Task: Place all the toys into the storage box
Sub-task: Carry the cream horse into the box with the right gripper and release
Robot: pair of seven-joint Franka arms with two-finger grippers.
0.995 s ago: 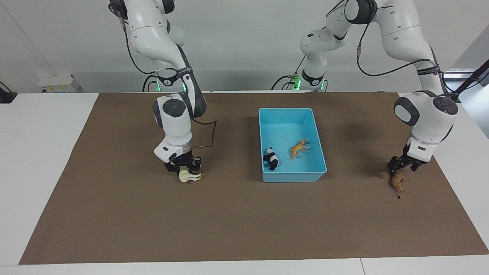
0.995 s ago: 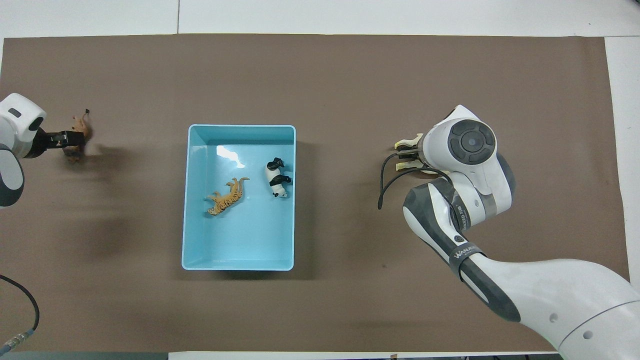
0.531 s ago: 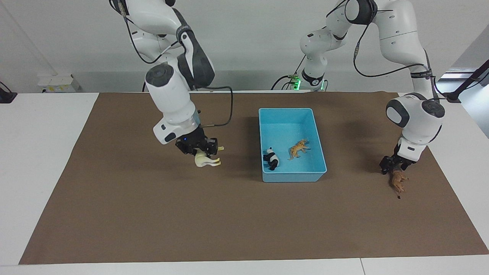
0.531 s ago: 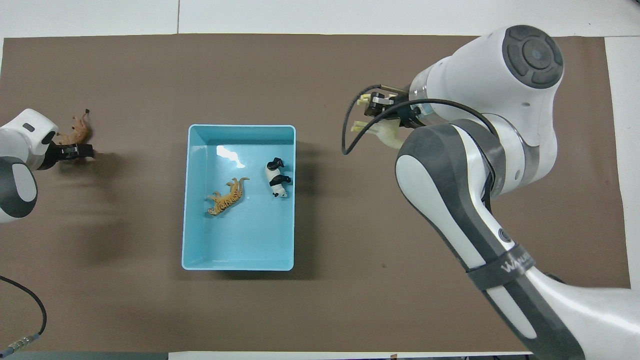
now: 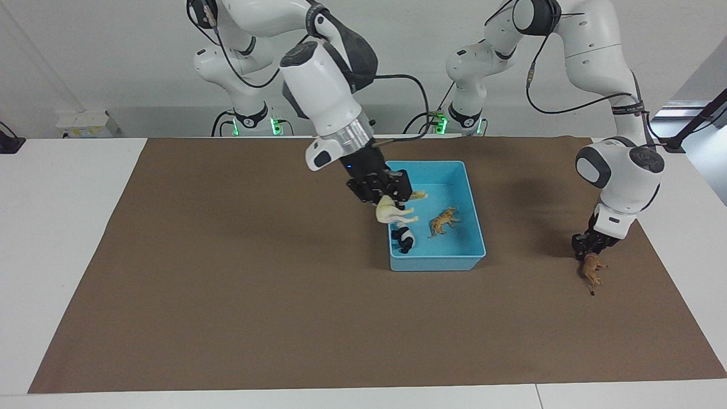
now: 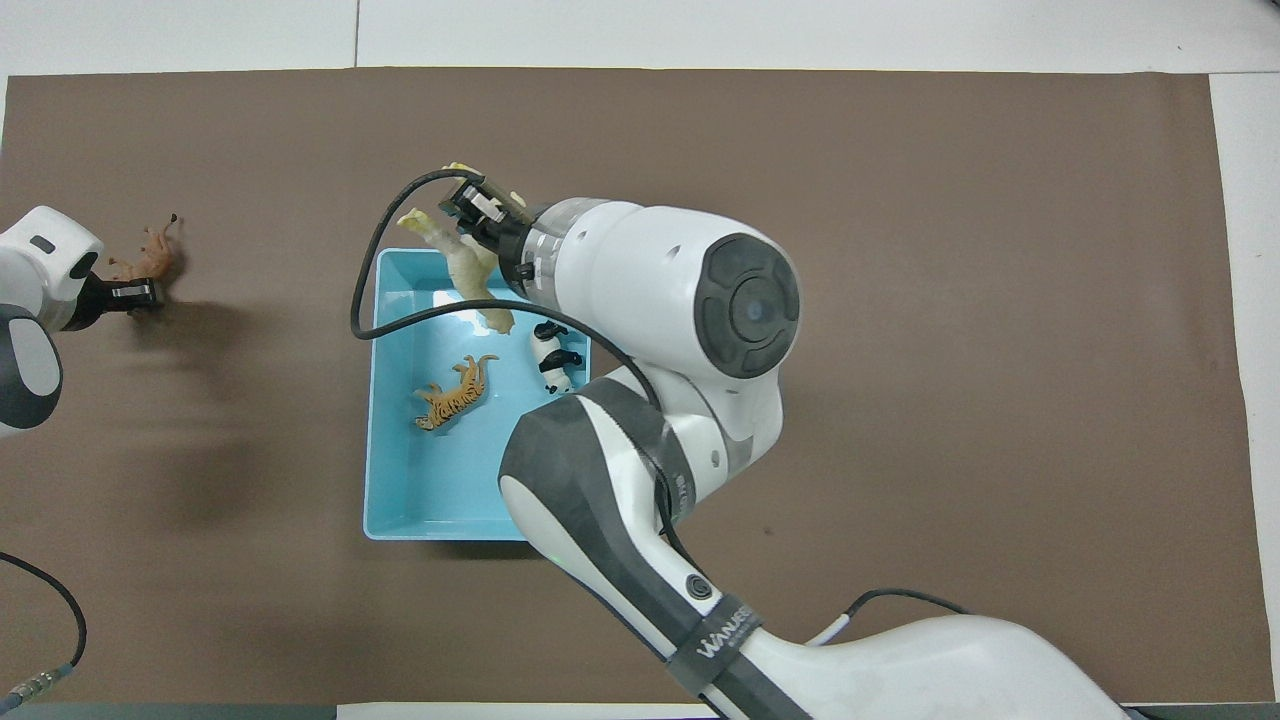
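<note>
On the table: a brown mat (image 5: 227, 295) is spread wide, everything else is set on it
Storage box (image 5: 471, 187): light blue, parked on the mat between the 2 arms' bases, 2 toys already lying inside
Right gripper (image 5: 392, 196): hung over the box, clamped tight on the horse
Left gripper (image 5: 586, 244): down low at the left arm's end of the table, fingertips stopped partly open right at the lion's upper end; whether the lion is actually gripped can't be told
Horse (image 5: 392, 213): cream-white, held up in the air over the box, above the panda
Tiger (image 5: 444, 220): orange, lying on the box floor
Lion (image 5: 592, 270): brown, lying on the mat, well apart from the box
Panda (image 5: 404, 237): black-and-white, lying inside the box, beside the tiger
</note>
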